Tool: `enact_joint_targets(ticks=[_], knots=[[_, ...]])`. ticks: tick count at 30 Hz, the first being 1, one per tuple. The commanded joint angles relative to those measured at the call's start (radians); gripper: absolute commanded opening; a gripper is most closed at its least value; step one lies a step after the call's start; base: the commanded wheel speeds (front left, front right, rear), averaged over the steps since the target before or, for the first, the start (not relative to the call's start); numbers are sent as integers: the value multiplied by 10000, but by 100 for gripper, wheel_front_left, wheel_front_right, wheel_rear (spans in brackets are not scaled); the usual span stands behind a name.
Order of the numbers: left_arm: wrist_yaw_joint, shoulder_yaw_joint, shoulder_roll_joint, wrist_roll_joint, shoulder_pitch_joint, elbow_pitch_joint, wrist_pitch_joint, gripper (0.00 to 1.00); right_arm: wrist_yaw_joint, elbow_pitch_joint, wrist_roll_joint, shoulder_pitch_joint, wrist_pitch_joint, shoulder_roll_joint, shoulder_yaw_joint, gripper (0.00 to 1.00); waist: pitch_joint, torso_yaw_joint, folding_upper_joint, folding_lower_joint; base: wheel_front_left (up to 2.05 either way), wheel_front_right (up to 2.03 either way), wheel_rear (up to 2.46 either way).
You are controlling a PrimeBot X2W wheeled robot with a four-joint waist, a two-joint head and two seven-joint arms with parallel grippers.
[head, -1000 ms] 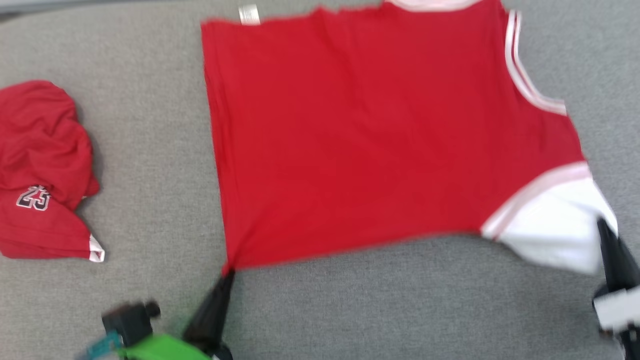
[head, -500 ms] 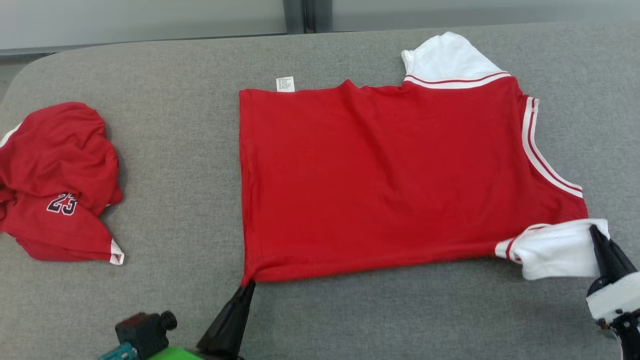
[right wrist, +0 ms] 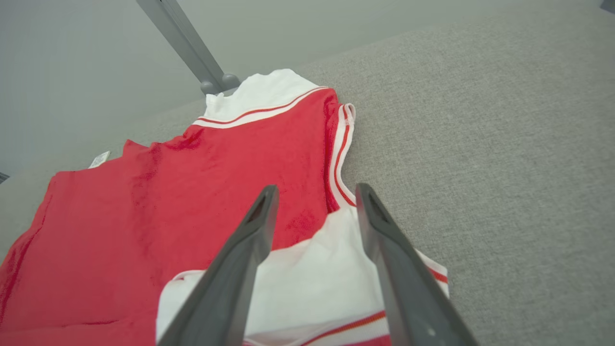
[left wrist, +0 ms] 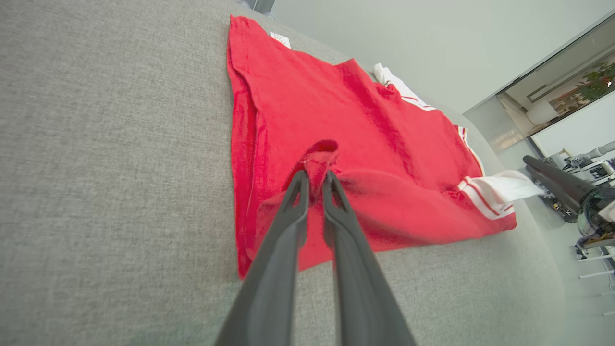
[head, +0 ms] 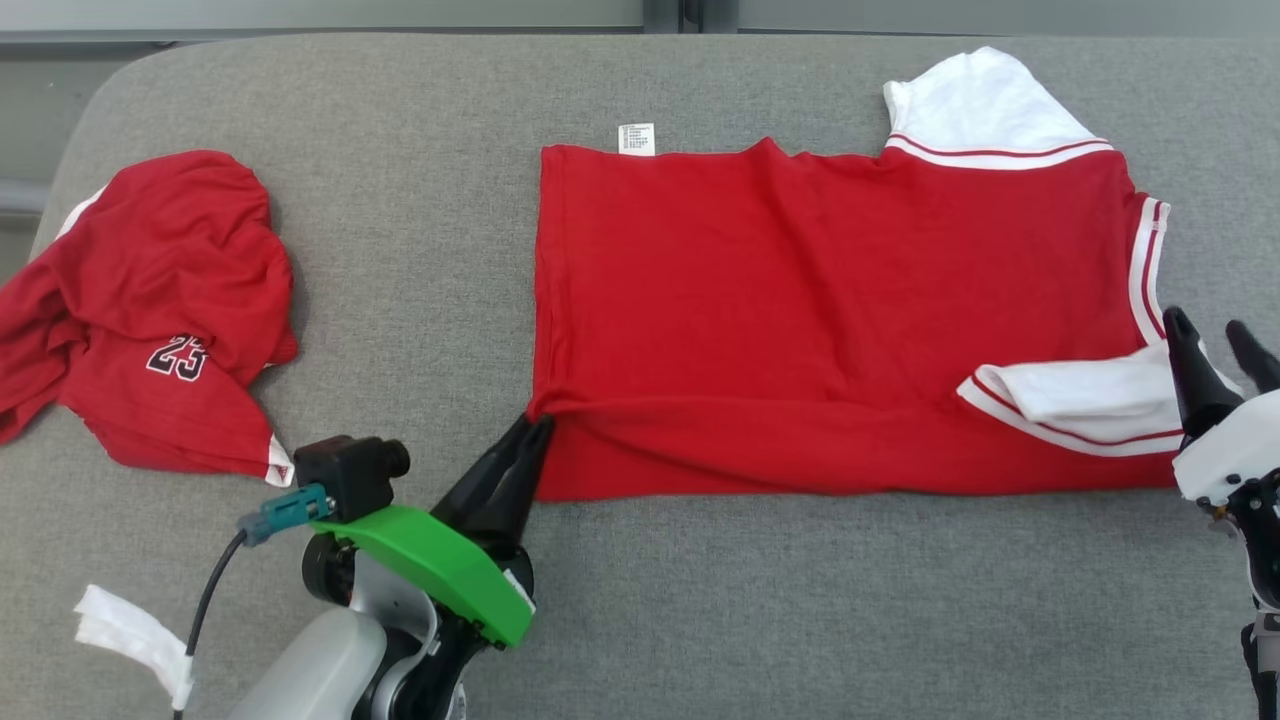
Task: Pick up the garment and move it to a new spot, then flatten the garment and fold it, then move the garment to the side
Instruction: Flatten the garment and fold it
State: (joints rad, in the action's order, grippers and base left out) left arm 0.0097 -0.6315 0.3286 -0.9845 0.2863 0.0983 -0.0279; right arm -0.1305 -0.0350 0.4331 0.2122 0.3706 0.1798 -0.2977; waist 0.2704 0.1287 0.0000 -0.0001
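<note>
Head view: the red jersey with white striped sleeves lies spread on the grey fabric-covered table. The left gripper is clamped on the jersey's near hem corner, which is drawn inward over the body. The right gripper hangs with its fingers apart over the near white sleeve, seemingly not touching it.

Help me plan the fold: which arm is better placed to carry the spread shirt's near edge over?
Left. The left gripper is shut on the near corner of the shirt; the right gripper hangs open over the white sleeve.
</note>
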Motion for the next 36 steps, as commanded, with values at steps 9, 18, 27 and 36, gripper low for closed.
enact_joint_targets(ticks=[9, 18, 27, 36], knots=[[-186, 430, 224, -185, -714, 89, -919, 100, -4, 1414, -331, -962, -695, 658, 15, 100, 55, -501, 0, 1, 0, 0, 0], [176, 36, 665, -7, -1222, -259, -339, 100, -2, 1183, -975, -1970, -76, 1670, 473, 100, 1115, -598, 0, 1, 0, 0, 0], [-242, -520, 324, -151, -727, 498, 405, 44, -4, -18, -622, -1495, 681, 1722, 1145, 100, 1322, -305, 0, 1, 0, 0, 0], [-801, -632, 539, -473, -869, 637, 584, 0, 1, 50, 1071, -1933, 1239, 2709, 1315, 0, 563, -418, 0, 1, 0, 0, 0]])
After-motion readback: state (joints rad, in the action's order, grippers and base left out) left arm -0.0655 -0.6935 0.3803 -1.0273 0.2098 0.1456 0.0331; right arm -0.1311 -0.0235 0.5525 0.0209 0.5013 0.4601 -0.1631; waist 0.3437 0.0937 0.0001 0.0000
